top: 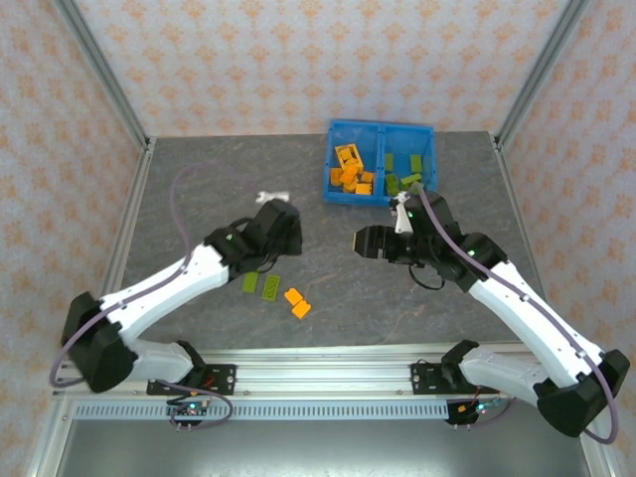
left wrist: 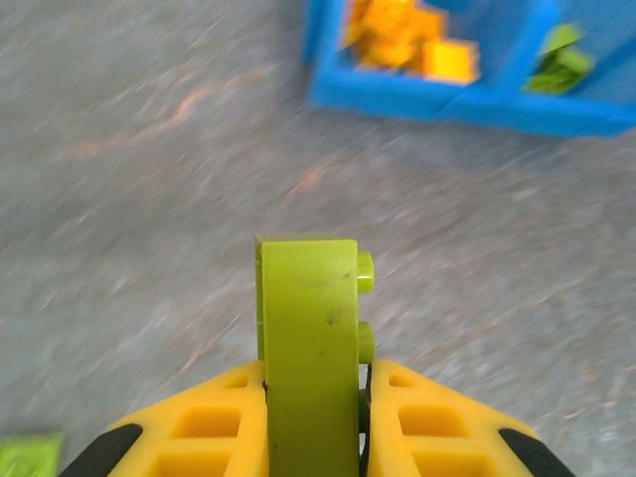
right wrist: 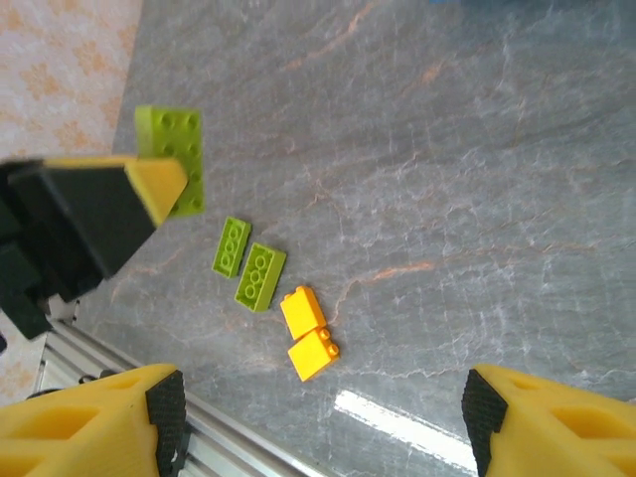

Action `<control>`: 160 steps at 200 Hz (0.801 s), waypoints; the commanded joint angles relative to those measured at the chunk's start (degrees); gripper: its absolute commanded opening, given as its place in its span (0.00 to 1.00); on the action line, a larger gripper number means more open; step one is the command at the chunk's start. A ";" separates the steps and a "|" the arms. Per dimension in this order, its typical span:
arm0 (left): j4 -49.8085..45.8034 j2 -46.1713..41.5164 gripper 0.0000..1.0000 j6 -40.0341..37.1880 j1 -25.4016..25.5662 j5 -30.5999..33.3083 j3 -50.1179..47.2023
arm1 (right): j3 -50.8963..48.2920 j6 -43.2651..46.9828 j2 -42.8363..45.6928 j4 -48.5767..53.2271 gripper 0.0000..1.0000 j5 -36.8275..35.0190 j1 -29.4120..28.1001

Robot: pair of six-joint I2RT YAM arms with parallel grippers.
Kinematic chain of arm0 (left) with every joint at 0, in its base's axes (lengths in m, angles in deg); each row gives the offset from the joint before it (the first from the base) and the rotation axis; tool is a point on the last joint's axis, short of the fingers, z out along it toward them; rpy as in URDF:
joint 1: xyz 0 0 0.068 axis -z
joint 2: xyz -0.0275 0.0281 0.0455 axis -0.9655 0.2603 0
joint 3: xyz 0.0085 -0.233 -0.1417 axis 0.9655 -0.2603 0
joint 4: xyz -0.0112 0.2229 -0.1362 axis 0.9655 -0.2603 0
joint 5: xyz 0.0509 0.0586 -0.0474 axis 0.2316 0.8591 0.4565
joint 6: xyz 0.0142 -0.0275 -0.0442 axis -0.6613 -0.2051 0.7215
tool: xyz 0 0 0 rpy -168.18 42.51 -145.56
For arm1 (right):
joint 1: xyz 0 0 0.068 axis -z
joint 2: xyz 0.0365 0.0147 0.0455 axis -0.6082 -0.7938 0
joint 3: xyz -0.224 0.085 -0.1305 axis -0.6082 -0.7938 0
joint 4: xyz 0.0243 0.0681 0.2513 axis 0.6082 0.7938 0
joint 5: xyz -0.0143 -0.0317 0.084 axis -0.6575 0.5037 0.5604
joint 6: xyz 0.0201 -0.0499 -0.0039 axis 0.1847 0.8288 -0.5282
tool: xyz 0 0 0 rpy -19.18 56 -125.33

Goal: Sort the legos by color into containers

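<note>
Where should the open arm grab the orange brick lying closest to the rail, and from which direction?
Probably from straight above, with the open right gripper. The orange brick lies flat on the table, so only its upright sides offer grip. A second orange brick sits right beside its edge away from the rail; the fingers should close on the two sides left free.

Left wrist view: tabletop (left wrist: 149, 199) and blue bin (left wrist: 447, 97) smeared, bin cut by the top edge, its bricks (left wrist: 417, 45) just blobs. Lower end of green brick (left wrist: 306, 338) hidden between my left fingers (left wrist: 199, 429). Green scrap (left wrist: 26, 455) clipped at the corner (shape unclear). My right fingers (right wrist: 89, 422) cut off at the bottom edge.
</note>
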 commanded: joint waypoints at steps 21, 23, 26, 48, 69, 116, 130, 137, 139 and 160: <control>12.11 19.17 0.07 -10.28 -0.10 -5.43 23.86 | -1.01 -4.19 10.95 4.86 0.76 -22.62 0.17; 12.38 20.28 0.07 -10.46 -0.14 -5.69 25.08 | -1.09 -4.52 11.50 5.15 0.76 -23.81 0.16; 12.80 21.83 0.07 -10.70 -0.07 -6.03 26.69 | -1.18 -4.91 12.18 5.46 0.76 -25.27 0.10; 14.39 34.51 0.06 -13.10 0.42 -7.29 41.51 | -1.90 -6.50 15.98 6.65 0.77 -30.37 0.19; 12.89 46.78 0.05 -14.67 0.50 -7.74 56.91 | -1.56 -7.77 17.28 8.37 0.76 -31.18 0.20; 15.24 71.34 0.06 -14.41 0.78 -12.81 88.26 | -0.68 -7.63 18.01 10.46 0.77 -30.23 0.19; 18.43 75.49 0.06 -13.87 1.00 -11.01 92.61 | -0.59 -7.49 18.18 10.79 0.77 -29.22 0.19; 21.01 76.31 0.06 -13.97 1.16 -9.33 92.55 | -0.61 -7.77 18.24 10.93 0.77 -28.97 0.18; 21.61 76.49 0.07 -14.02 1.23 -8.80 92.46 | -0.64 -7.75 18.27 10.99 0.76 -28.93 0.23; 27.44 78.43 0.31 -15.44 1.52 -3.44 92.40 | -0.74 -7.96 18.53 11.32 0.77 -28.33 0.18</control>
